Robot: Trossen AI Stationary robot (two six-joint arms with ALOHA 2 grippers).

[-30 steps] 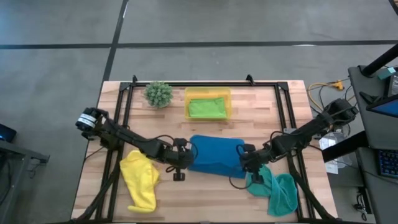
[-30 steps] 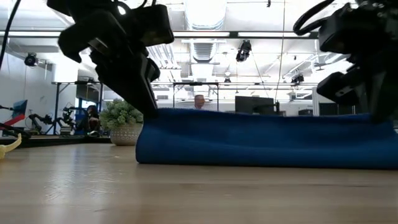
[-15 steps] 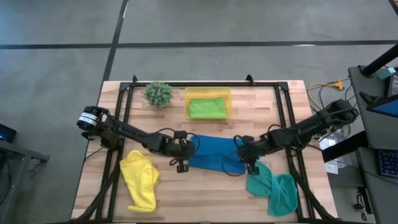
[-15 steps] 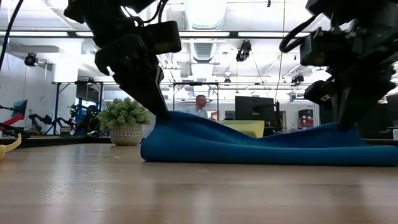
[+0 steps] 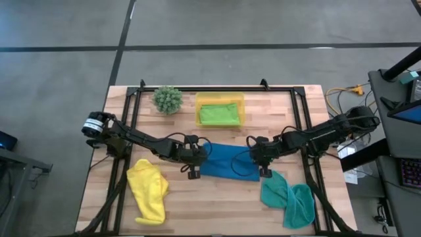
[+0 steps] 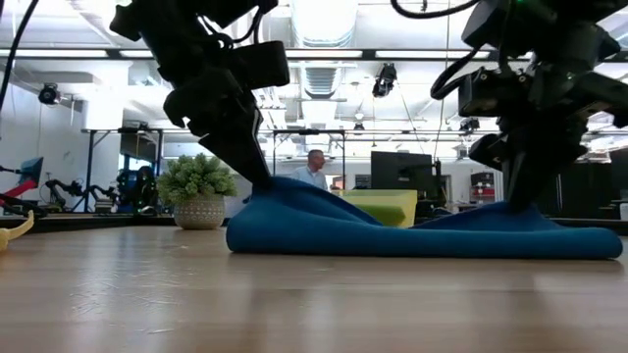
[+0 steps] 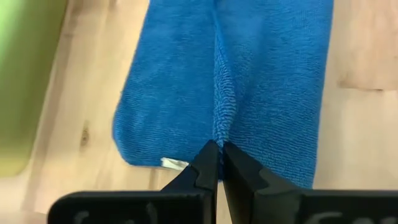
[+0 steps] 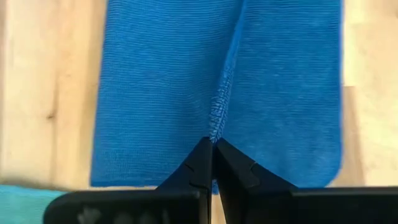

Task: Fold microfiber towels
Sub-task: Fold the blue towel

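The bright blue towel (image 5: 227, 160) lies folded at the table's middle, and shows in the low view (image 6: 412, 230) with a raised peak at each end. My left gripper (image 5: 202, 157) is shut on its left end and my right gripper (image 5: 254, 155) is shut on its right end. The yellow towel (image 5: 148, 191) lies crumpled at the near left and the teal towel (image 5: 289, 199) at the near right. The lime green towel (image 5: 220, 114) lies in the yellow tray (image 5: 199, 100). My left gripper pinches a raised ridge of cloth (image 7: 219, 127) at the middle of the blue towel's left end between its two fingers, slanting down from the table's left. The pinched part stands up as a peak (image 6: 270, 191); the rest lies on the table. My right gripper pinches a raised ridge of cloth (image 8: 216, 118) at the middle of the blue towel's right end between its two fingers, slanting down from the table's right. The pinched part is lifted slightly (image 6: 510, 208); the rest lies on the table.
A small spiky green plant (image 5: 168, 99) stands at the far left beside the tray. A black frame (image 5: 217, 88) runs along the far edge and both sides. Bare wood lies near the front edge between the yellow and teal towels. A person shows in the room behind.
Both grippers have gone toward the table's far edge and a little toward each other, staying shut on the blue towel. The towel's near part has been carried over the rest, so it now covers less of the table; the cloth between the grippers has sagged.
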